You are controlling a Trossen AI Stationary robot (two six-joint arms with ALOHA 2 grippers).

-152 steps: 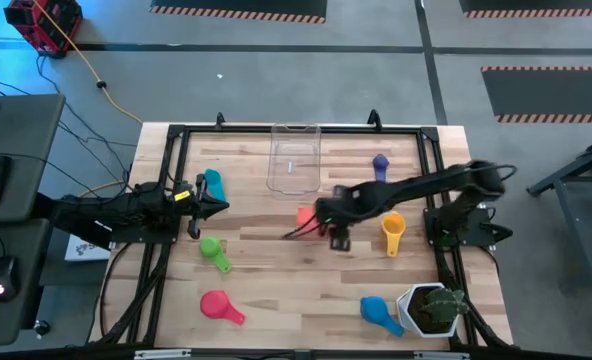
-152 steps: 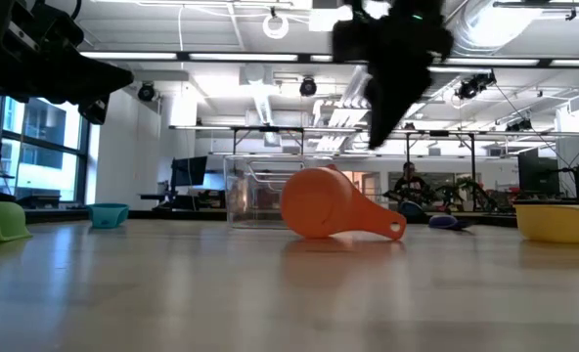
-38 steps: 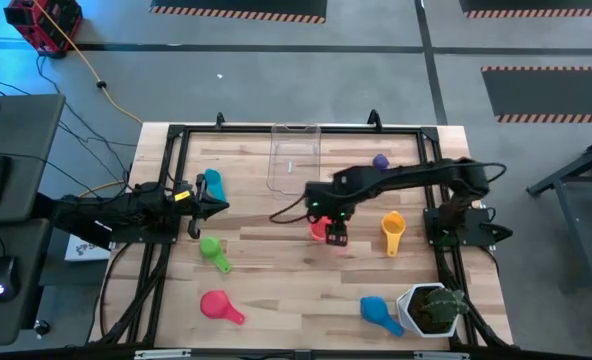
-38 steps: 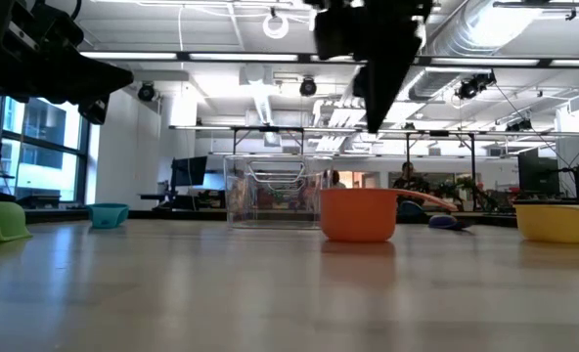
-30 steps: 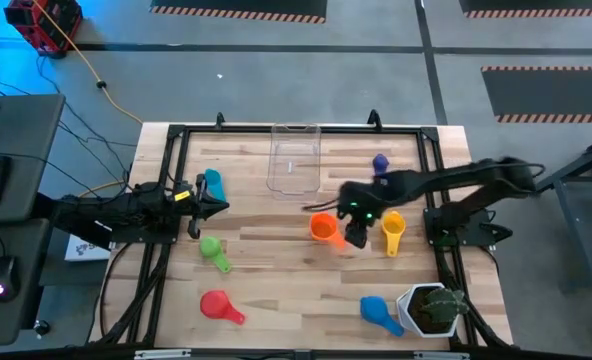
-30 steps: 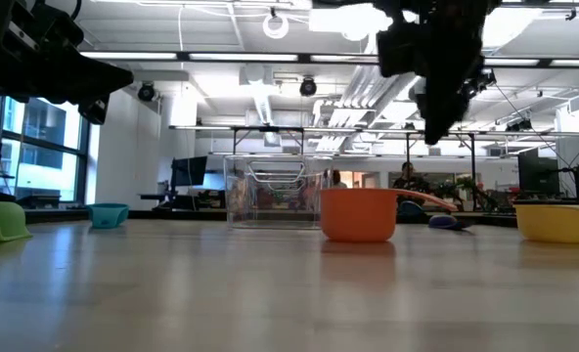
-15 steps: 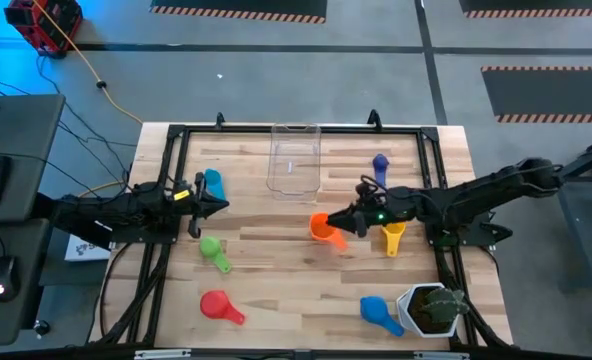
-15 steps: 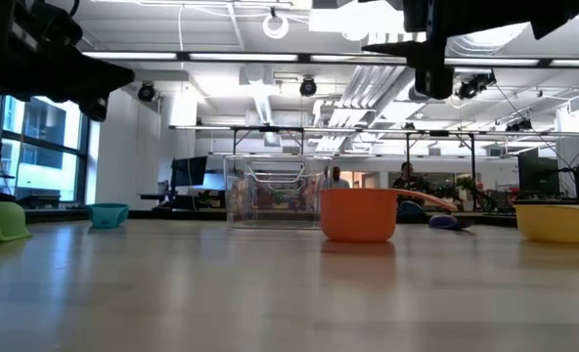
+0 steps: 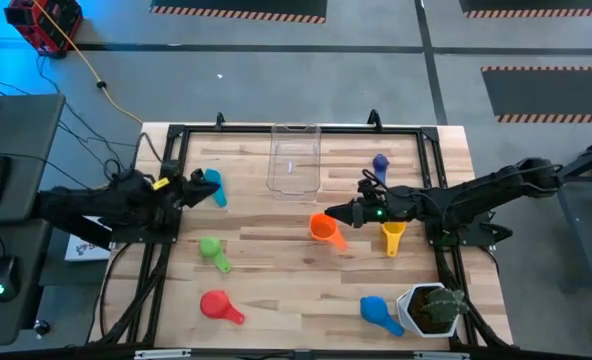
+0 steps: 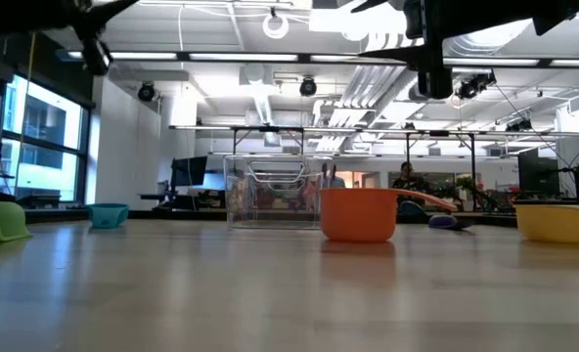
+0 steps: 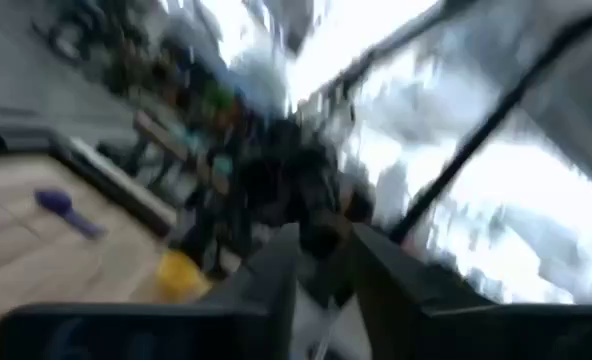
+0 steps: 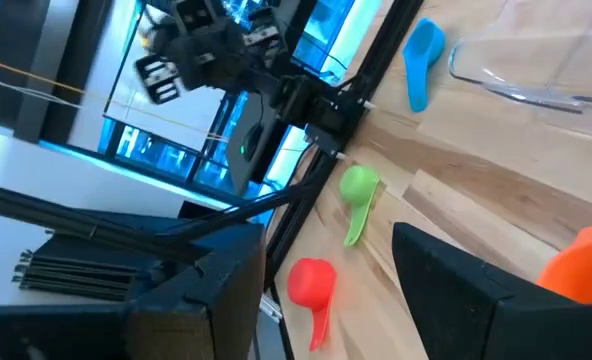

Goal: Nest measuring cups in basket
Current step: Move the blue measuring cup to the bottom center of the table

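Basket: clear bin at the table's far edge, middle; nothing visible inside, so no cup is nested yet.
Right gripper: jaws apart, empty, high above the orange cup; probably lining up for a grasp.
Left gripper: near the light blue cup; its jaws are slightly apart.
Orange cup: upright, mid-table, near the basket, handle toward the right gripper.
Other cups: yellow cup, green cup, red cup, blue cup and purple cup lie scattered.

Even overhead lighting, bright throughout. Ceiling strip lights glare at twelve o'clock in low view. Left wrist view heavily motion-blurred. Blue glow at nine o'clock overhead.
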